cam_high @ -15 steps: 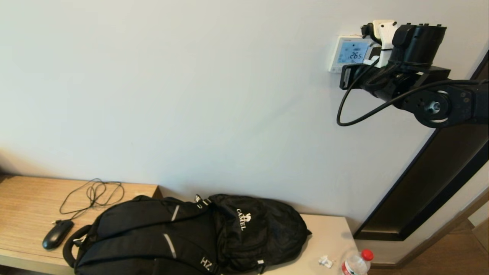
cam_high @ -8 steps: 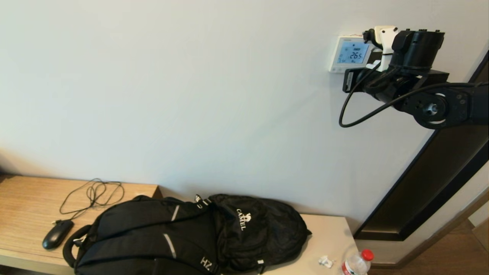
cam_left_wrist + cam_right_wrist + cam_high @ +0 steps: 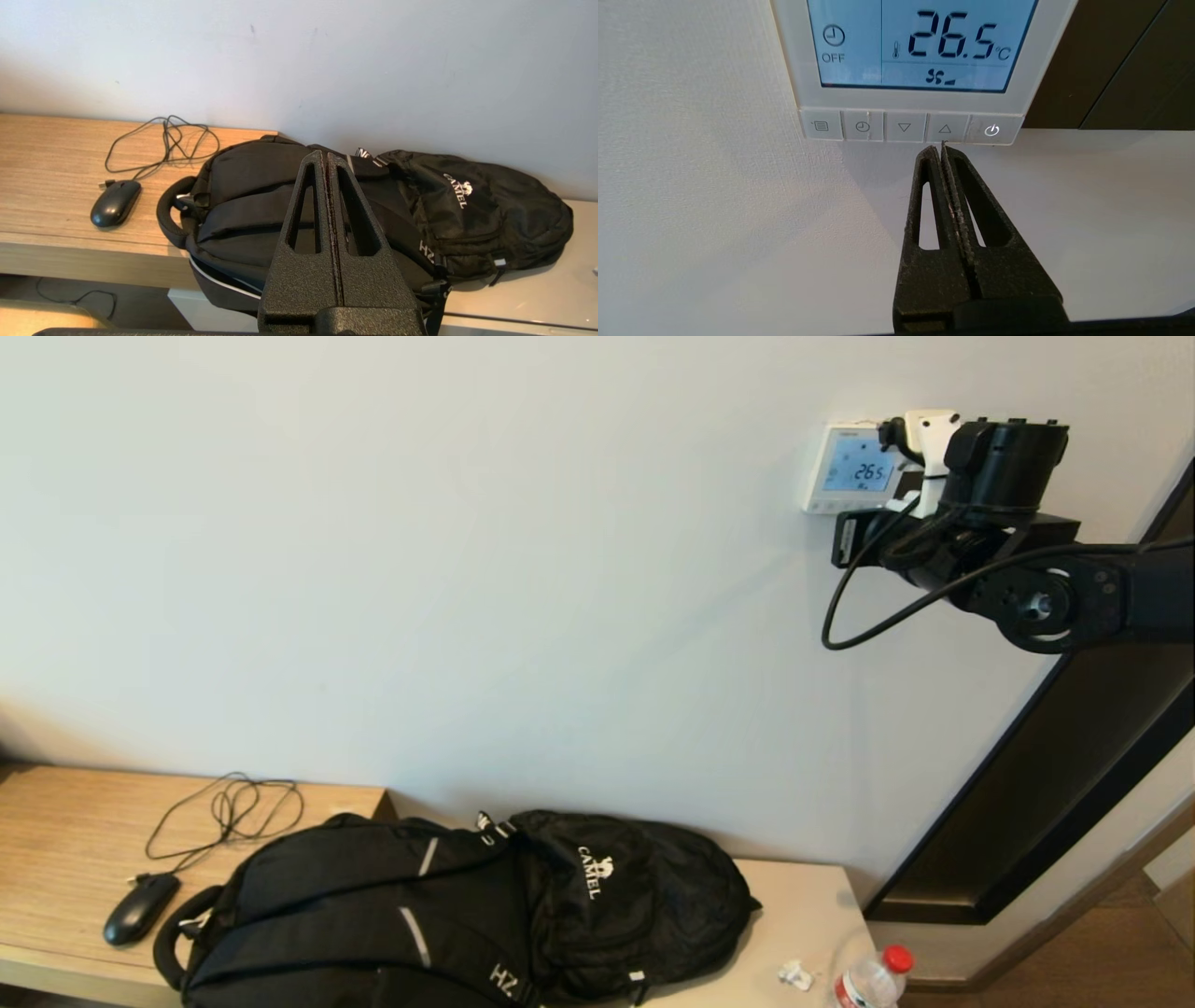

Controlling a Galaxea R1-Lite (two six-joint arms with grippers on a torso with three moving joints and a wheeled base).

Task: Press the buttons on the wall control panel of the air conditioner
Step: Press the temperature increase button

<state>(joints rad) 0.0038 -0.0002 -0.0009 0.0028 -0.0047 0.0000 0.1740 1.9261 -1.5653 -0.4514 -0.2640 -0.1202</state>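
Pointing its pressed-together fingers at the wall, the right gripper (image 3: pixel 941 148) is hovering with its tips at the lower edge of the air conditioner's wall control panel (image 3: pixel 910 100), right at the button marked with an upward triangle (image 3: pixel 945 129); whether the tips are actually touching that button cannot be told. The panel is sitting high on the pale wall (image 3: pixel 467 569), and its light blue screen (image 3: pixel 920 42) is showing "26.5 °C" beside a thermometer mark, a clock icon over the word "OFF" at the side, and a small fan symbol beneath the digits. Along the panel's bottom edge the buttons (image 3: pixel 910 127) are lining up as five: a list icon, a clock, a downward triangle, the upward triangle, and a power symbol glowing white at the end farthest from the list icon. A dark brown surface (image 3: pixel 1111 65) is showing beside the panel on the power-symbol side. The left gripper (image 3: pixel 325 156) is hanging well below the panel with its fingers closed on nothing, in front of a black backpack (image 3: pixel 467 915) bearing the white word "CAMEL" and the letters "HZ". The backpack is lying on a bench (image 3: pixel 65 831) below the panel, next to a black mouse (image 3: pixel 140 907) with a looped cable, and a red-capped bottle (image 3: pixel 873 980) is standing at the backpack's other side.
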